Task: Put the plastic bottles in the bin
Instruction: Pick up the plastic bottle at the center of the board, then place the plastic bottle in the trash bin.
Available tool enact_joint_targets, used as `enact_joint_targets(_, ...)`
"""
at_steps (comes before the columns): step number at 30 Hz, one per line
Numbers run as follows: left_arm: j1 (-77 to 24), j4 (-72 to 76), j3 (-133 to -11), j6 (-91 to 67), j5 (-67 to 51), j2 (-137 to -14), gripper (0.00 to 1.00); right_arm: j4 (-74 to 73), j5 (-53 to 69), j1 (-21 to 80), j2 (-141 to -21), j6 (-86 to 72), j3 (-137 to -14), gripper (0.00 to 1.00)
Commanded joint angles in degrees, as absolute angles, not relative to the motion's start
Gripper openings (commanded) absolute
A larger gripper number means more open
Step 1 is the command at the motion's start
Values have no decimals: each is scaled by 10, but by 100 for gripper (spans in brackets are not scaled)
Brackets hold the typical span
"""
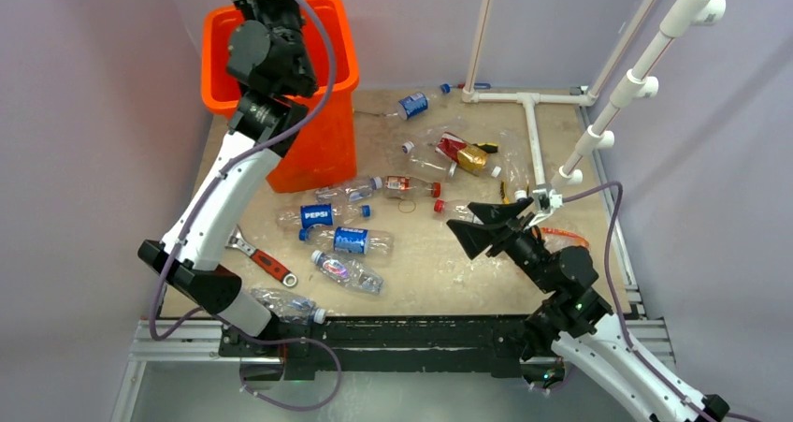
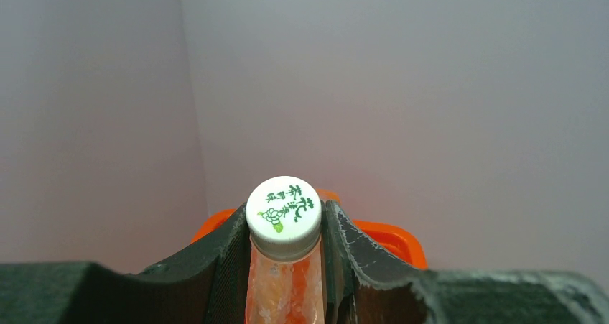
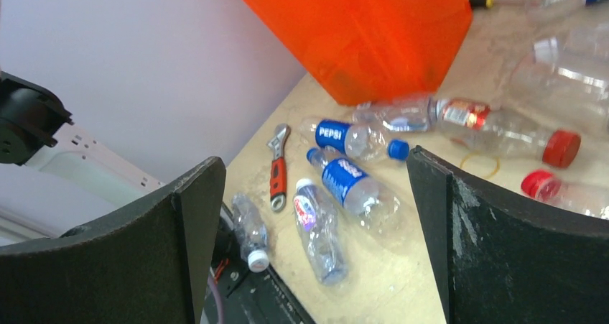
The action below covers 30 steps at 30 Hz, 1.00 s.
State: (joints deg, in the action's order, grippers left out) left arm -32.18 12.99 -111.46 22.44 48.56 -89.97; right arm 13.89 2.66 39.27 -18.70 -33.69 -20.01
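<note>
Item one: my left gripper, clamped on white-capped orange-tinted bottle, bin beneath it. Item two: my right gripper, jaws wide apart, loose bottles ahead.

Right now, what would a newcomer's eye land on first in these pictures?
The bright orange bin at the far left of the table, with the left hand raised above it, shut on a white-capped bottle. Then crushed bottles scattered mid-table, beside a red-handled wrench.
</note>
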Motion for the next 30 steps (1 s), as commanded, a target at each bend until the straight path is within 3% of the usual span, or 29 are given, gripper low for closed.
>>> enact_joint_targets(1,-275,93,-1101,132,471,-886,0,121,37,393,-178,-406,-174,99)
enact_joint_targets(15,-207,-73,-1096,6,465,-965,0,115,77,392,-209,-363,-174,99)
enact_joint_targets(17,-207,-82,-1089,-12,450,-968,13,114,85,393,-207,-359,-173,99)
enact_joint_targets(21,-207,-102,-1082,-33,421,-964,62,100,93,392,-212,-378,-170,99)
enact_joint_targets(24,-207,-109,-1079,-47,412,-953,80,97,75,393,-219,-401,-165,99)
enact_joint_targets(25,-207,-111,-1080,-50,408,-947,93,96,69,393,-221,-408,-164,99)
enact_joint_targets(30,-207,-114,-1080,-84,401,-907,99,102,55,393,-236,-425,-161,99)
